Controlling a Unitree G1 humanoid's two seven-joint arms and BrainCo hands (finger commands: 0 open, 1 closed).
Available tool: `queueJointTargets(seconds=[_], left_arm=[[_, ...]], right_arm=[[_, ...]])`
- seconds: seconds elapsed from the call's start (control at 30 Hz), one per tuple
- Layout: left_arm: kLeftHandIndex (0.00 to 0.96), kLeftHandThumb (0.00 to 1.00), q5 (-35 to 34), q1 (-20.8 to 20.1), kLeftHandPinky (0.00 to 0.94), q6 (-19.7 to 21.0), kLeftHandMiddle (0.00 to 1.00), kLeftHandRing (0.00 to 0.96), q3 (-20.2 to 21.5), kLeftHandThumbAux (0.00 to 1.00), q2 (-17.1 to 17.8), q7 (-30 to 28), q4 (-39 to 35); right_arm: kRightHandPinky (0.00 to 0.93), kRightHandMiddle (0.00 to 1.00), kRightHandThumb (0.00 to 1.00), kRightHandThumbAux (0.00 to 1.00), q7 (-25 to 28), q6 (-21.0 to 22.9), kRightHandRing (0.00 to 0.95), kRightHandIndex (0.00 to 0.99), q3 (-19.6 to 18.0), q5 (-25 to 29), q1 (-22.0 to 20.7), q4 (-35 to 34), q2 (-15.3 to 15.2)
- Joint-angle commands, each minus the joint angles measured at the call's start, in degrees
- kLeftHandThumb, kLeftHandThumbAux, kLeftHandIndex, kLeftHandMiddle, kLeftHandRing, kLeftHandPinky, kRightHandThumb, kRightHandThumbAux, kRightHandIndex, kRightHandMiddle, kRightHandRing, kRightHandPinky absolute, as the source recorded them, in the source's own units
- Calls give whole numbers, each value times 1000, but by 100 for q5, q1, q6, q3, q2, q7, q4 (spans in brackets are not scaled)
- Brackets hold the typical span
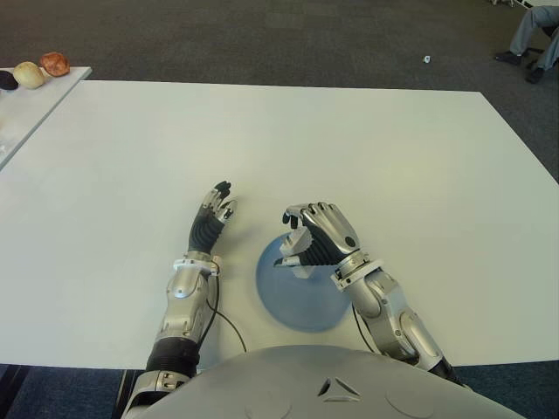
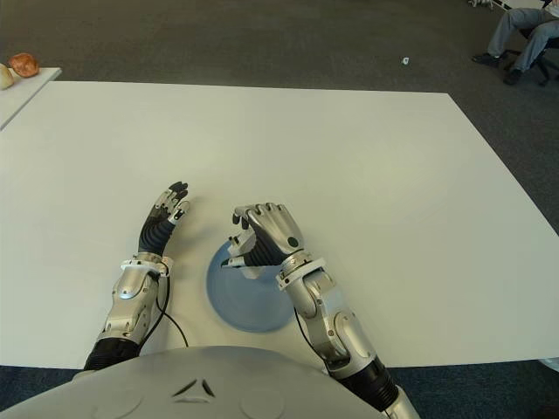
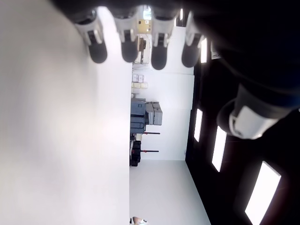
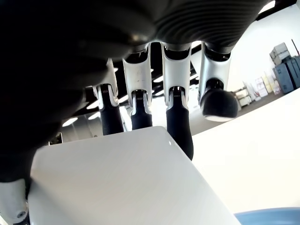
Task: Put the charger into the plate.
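— So, where is the charger [image 4: 117, 178] at this point?

— Clasped in the right hand [image 1: 316, 237]. From the head camera you see a small white block under the curled fingers [image 1: 301, 216], and the right wrist view shows it close up: a flat white face with three dark fingertips folded over its far edge and the thumb out to one side.

— And the plate [image 1: 301, 301]?

— It is a round blue dish on the white table [image 1: 349, 140], close to the robot's body. The right hand with the charger is over the plate's far part. Whether the charger's lower end touches the blue surface, I cannot tell; the fingers hide the contact. Nothing else shows inside the plate.

— What about the other hand?

— The left hand [image 1: 214, 218] shows on the table just to the left of the plate, apart from its rim. Its fingers are stretched out straight and grip nothing; the left wrist view shows the fingertips in a row beside the bare tabletop.

— Anything else around?

— A second white table [image 1: 35, 105] at the far left carries a pale round item [image 1: 28, 75] and a reddish one [image 1: 55, 63]. At the far right, on the dark carpet [image 1: 262, 39], a person's legs [image 1: 537, 35] are visible.
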Motion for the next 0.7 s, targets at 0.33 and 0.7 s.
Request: queueJointTargets(seconds=[0.33, 0.7], left_arm=[[123, 0, 110, 160, 0, 162, 99, 29, -52, 541, 61, -40, 245], [121, 0, 139, 153, 0, 209, 85, 20, -40, 536, 52, -14, 235]], right_arm=[[63, 39, 404, 295, 665, -112, 44, 34, -134, 332, -43, -81, -368], [0, 0, 252, 201, 1057, -201, 0, 0, -289, 859, -20, -190, -433]])
